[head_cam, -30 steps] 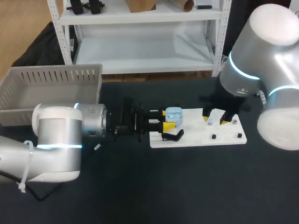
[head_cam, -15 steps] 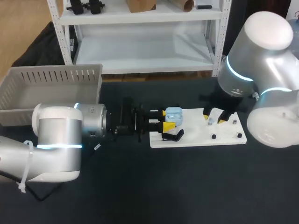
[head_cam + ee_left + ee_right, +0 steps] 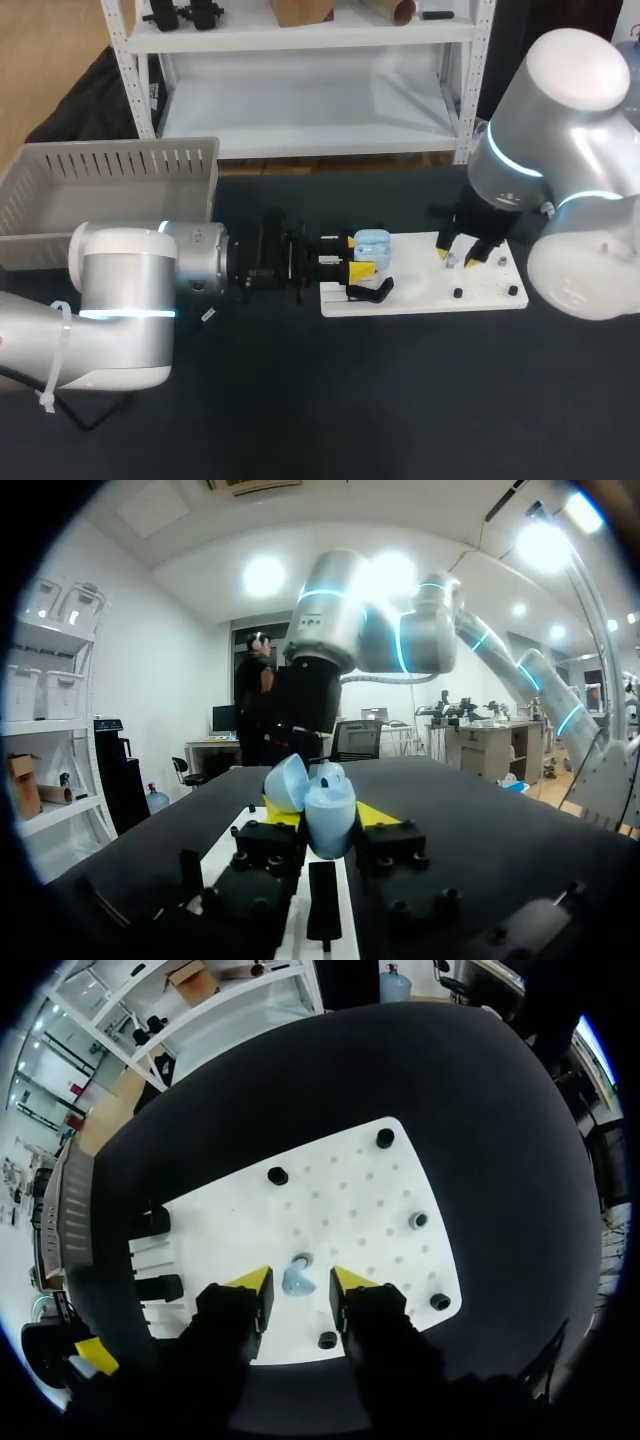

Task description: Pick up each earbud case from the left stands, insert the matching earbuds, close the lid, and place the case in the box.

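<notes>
A light-blue earbud case (image 3: 372, 243) with its lid up sits between the yellow tips of my left gripper (image 3: 358, 268), which is shut on it at the left end of the white board (image 3: 420, 290). In the left wrist view the case (image 3: 327, 818) stands upright in the left gripper (image 3: 326, 820), lid tipped back. My right gripper (image 3: 460, 259) hangs over the board's right half. In the right wrist view a small light-blue earbud (image 3: 297, 1278) lies on the board (image 3: 350, 1190) between the fingers of the right gripper (image 3: 299, 1282), with a thin gap at each side.
A black stand (image 3: 368, 292) sits on the board's left front corner. Short black pegs (image 3: 278, 1175) dot the board. A grey slatted bin (image 3: 110, 190) stands at the table's back left. Dark table top lies around the board.
The right gripper's fingers have narrowed around the earbud and the right arm has shifted slightly. The left arm and the case have not moved.
</notes>
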### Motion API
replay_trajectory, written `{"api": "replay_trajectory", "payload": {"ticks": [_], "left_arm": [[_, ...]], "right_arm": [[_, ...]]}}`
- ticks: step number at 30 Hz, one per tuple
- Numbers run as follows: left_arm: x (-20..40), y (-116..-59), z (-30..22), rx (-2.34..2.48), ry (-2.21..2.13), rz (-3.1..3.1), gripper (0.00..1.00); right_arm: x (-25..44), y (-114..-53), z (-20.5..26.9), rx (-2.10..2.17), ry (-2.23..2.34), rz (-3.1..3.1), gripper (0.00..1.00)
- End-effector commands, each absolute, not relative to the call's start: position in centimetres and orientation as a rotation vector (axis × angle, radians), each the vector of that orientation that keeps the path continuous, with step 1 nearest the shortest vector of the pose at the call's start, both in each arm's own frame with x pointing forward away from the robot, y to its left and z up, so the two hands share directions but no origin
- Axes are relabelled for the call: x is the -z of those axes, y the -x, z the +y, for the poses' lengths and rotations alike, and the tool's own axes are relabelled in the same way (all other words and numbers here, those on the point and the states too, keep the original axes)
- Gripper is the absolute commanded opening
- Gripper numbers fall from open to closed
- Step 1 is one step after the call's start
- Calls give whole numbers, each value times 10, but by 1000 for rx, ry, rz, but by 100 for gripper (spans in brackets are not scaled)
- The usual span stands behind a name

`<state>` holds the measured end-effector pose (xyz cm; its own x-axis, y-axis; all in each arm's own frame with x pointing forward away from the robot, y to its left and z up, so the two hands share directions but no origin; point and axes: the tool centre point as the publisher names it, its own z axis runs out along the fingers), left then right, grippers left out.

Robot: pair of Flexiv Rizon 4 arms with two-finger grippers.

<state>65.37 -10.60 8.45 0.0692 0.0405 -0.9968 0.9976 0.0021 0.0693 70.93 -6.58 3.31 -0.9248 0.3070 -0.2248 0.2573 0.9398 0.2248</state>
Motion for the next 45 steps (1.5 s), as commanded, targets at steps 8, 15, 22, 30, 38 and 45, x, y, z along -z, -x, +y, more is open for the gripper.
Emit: {"api": "replay_trajectory", "payload": {"ticks": [8,15,22,30,38,45], "left_arm": [[-84,-653,-106,1132,-1264,1188,0],[-84,-653,-106,1132,-1264,1188,0],[-84,-653,-106,1132,-1264,1188,0],[-84,-653,-106,1132,-1264,1188,0],[-84,-653,-106,1132,-1264,1188,0],[-84,-653,-106,1132,-1264,1188,0]], "right_arm": [[-28,-709,-63,-268,-428,2837,35],[-26,-712,-63,-256,-430,2837,35],[-25,-712,-65,-247,-439,2836,32],[-24,-710,-65,-236,-439,2836,0],[-32,-705,-65,-234,-434,2827,0],[-54,-694,-71,-238,-432,2795,0]]}}
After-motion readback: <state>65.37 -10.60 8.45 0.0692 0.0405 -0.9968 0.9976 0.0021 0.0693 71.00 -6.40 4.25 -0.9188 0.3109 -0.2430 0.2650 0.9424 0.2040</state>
